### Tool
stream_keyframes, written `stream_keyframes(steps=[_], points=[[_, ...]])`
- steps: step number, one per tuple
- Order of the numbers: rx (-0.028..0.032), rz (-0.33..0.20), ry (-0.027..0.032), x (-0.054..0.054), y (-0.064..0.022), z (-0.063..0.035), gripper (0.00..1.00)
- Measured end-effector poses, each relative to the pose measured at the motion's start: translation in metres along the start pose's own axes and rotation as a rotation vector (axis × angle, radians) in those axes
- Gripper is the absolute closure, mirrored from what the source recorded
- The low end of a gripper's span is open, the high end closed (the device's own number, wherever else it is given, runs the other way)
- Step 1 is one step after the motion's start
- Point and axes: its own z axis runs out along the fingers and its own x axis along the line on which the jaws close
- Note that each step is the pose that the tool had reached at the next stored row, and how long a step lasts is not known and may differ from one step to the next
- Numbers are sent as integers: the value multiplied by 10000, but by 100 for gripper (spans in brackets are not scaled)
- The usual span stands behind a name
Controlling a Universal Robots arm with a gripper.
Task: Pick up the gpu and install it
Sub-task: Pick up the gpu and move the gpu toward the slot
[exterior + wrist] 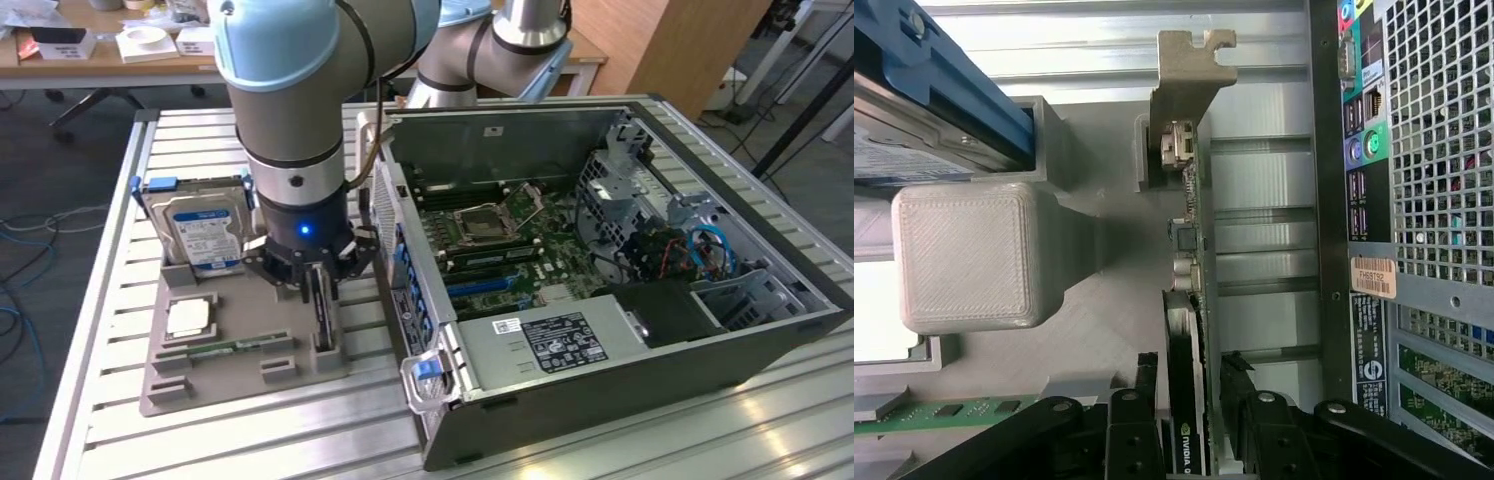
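Gripper [1191, 378] part shut, jaws astride upright gpu [1186, 300] at tray's [1094, 340] case-side [1444, 150] edge; likely light, stiff, fragile, best pinched across flat faces.

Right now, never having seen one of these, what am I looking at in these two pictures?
It is a robot arm working at a metal table. One picture comes from a camera off the arm; the other looks down from the arm's wrist. On the table stand an open computer case and a grey tray holding a hard drive, a green memory stick and the gpu, standing on edge. The end effector, the arm's grasping part, is down around the gpu; whether it grips it yet I cannot tell.
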Motion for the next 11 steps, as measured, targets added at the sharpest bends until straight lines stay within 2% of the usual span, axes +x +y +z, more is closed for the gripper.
stream_keyframes(steps=[2,5,6,11], points=[[-2,-1,27,-8,1,5,61],[9,7,155,-35,3,5,61],[10,8,173,-35,3,6,61],[12,10,192,-37,3,13,61]])
